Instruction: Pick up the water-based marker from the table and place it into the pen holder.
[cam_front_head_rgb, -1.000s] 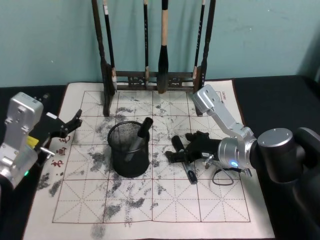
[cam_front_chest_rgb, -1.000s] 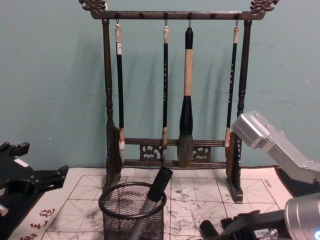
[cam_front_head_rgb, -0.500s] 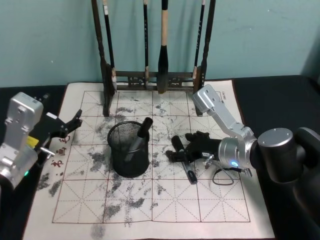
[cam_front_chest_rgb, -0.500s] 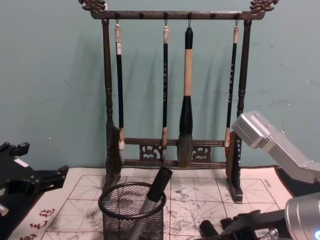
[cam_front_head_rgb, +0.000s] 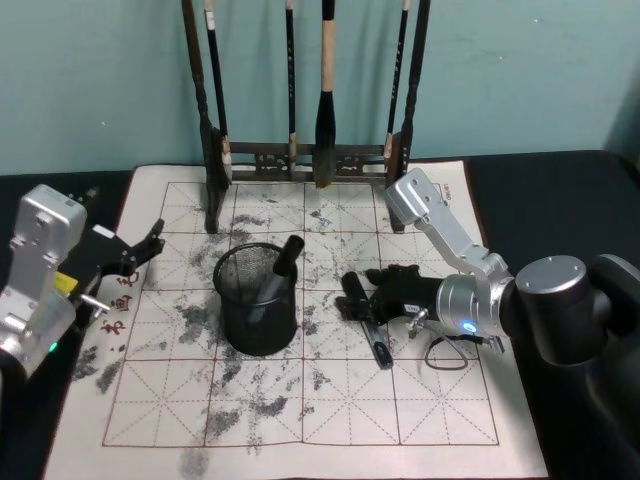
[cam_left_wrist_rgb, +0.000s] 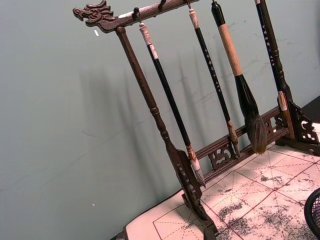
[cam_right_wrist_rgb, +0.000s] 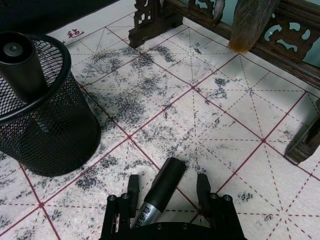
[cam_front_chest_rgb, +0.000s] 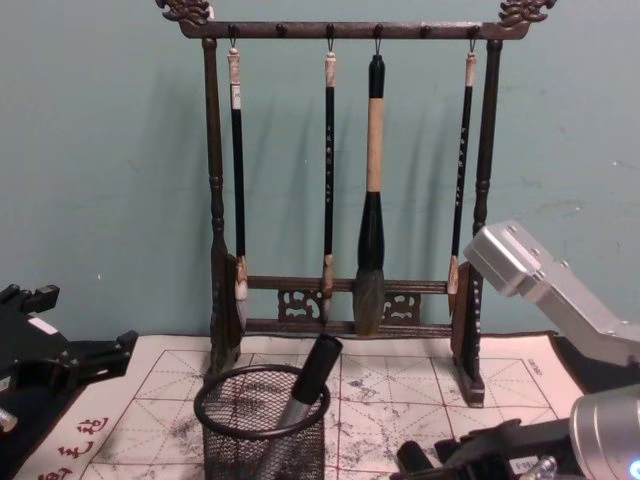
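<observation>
Black wire-mesh pen holder (cam_right_wrist_rgb: 50, 135); smooth cylindrical marker (cam_right_wrist_rgb: 160, 192) within parted right gripper (cam_right_wrist_rgb: 167, 182)

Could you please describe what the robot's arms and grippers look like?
Both arms have boxy silver links and black grippers. The right arm has rounded dark joints, a blue light and a thin black cable loop by the right gripper. The left arm carries a green light and a yellow patch near the left gripper.

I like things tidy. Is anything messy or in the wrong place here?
One marker lies flat on the ink-smudged paper mat, between the right gripper's open fingers, while another marker already leans inside the pen holder. Nothing looks spilled or broken.
</observation>
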